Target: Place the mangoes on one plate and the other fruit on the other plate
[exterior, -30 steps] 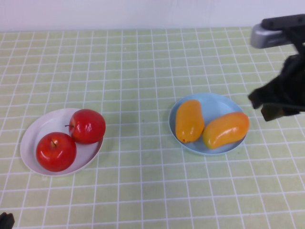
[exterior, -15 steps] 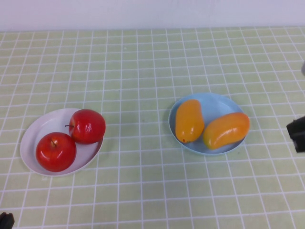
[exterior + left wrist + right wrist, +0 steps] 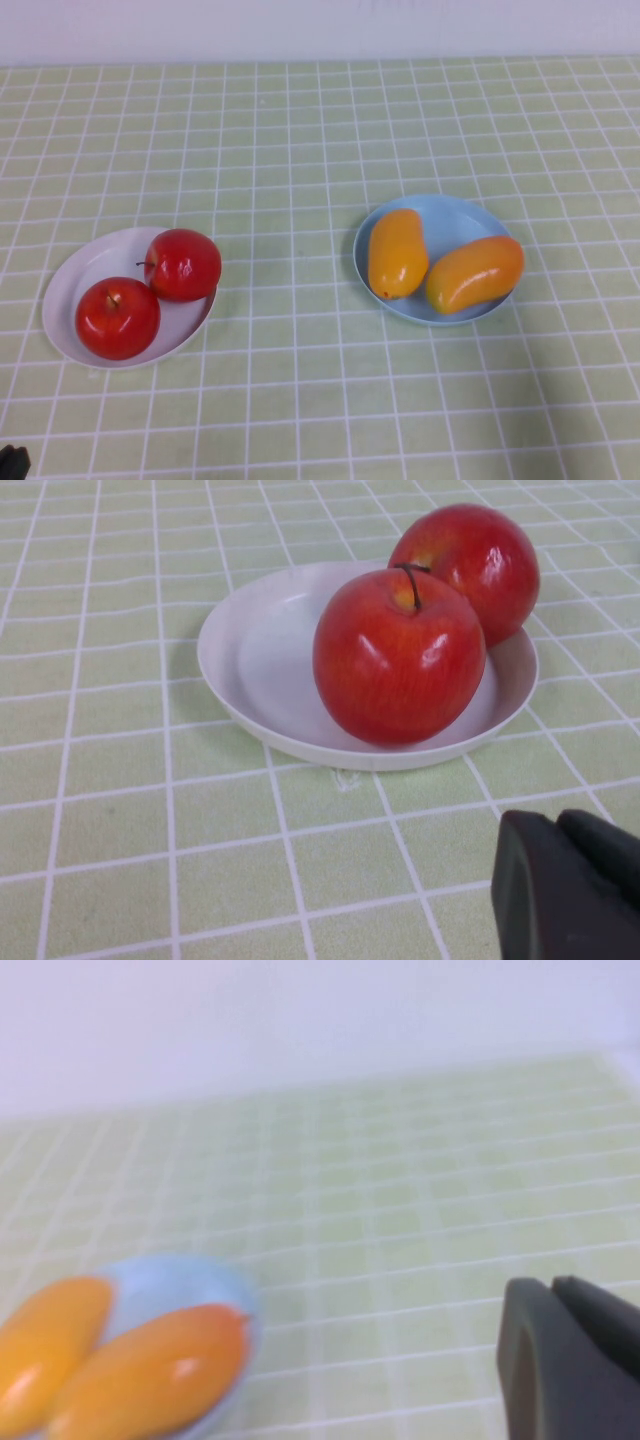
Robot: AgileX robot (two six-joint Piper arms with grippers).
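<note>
High view: green checked table [image 3: 300,140], all sorting looks done. White plate [image 3: 75,280] sits toward the robot's left, near edge, holding both apples [image 3: 183,264], which touch each other; the second apple [image 3: 118,318] is the nearer one. Blue plate [image 3: 455,215] sits right of centre, well apart from the white plate, and holds both mangoes [image 3: 397,253]; the other mango [image 3: 474,273] lies angled, its end touching or just beside the first. No fruit loose on the table.

Neither arm shows over the work area in the high view. A dark scrap at the near left corner is probably part of the left arm, can't say more.

Left wrist view: left gripper [image 3: 570,880] hangs low just beside the white plate [image 3: 255,660], fingers pressed together, nothing held. Apples [image 3: 398,655] sit inside the rim.

Right wrist view: right gripper [image 3: 560,1345] is off to the side of the blue plate [image 3: 170,1280], well apart, fingers pressed together, empty. Mangoes [image 3: 150,1370] in the plate, blurry.

Step in hand: judged as final, task goal met, arms clear of the plates. Next move calls for nothing more than parking; no grasp needed. Only risk is bumping the white plate with the left gripper if it swings across.
</note>
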